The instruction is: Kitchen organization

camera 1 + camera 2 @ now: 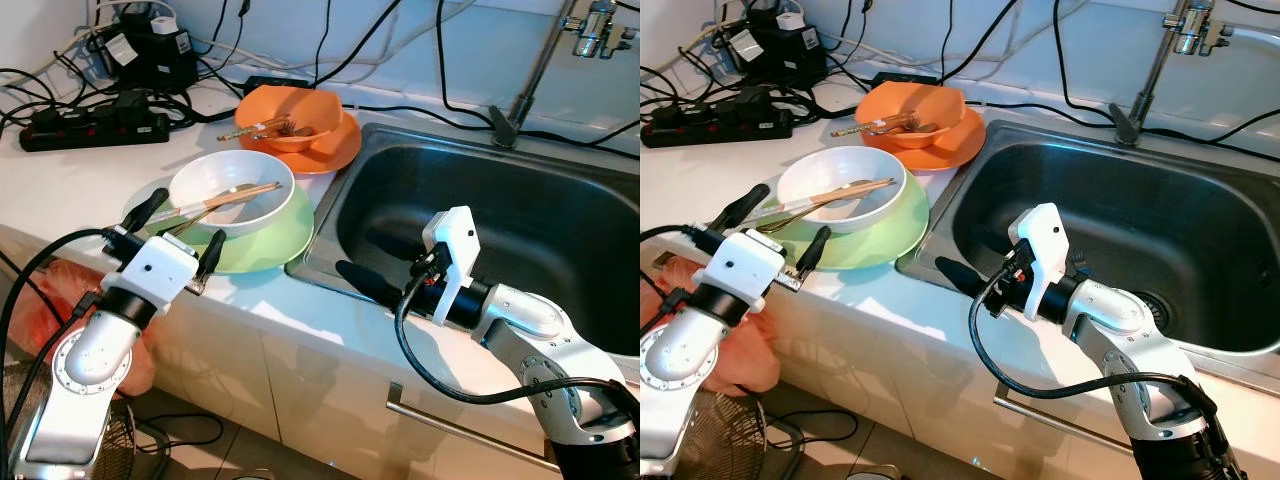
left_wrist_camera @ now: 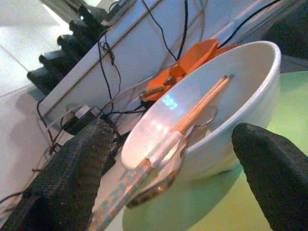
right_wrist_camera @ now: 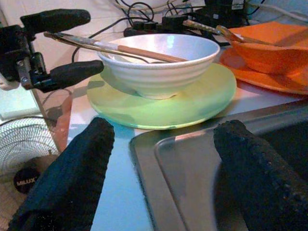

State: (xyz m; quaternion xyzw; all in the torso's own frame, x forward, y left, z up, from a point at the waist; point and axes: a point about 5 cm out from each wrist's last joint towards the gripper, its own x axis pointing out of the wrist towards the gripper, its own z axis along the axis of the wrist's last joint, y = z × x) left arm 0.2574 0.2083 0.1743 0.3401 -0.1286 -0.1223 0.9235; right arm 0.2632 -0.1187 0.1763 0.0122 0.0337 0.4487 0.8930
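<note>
White bowl (image 1: 233, 192) with chopsticks (image 1: 235, 197) and a spoon sits on the green plate (image 1: 268, 243) on the white counter (image 1: 60, 190) left of the sink (image 1: 560, 230); from the head views we see the left gripper (image 1: 183, 228) spread wide just short of the bowl's near rim, an orange bowl (image 1: 295, 117) on an orange plate and a power strip (image 1: 95, 127) behind. Left wrist: bowl (image 2: 211, 120) lies ahead between the parted fingers (image 2: 67, 178), chopstick ends poking toward them. Right wrist: right gripper (image 3: 161, 180) is wide apart over the sink's corner, bowl and plate beyond.

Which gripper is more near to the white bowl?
Left. The left gripper is open at the white bowl rim, fingers straddling the utensil handles. The right gripper is open over the sink edge, apart.
</note>
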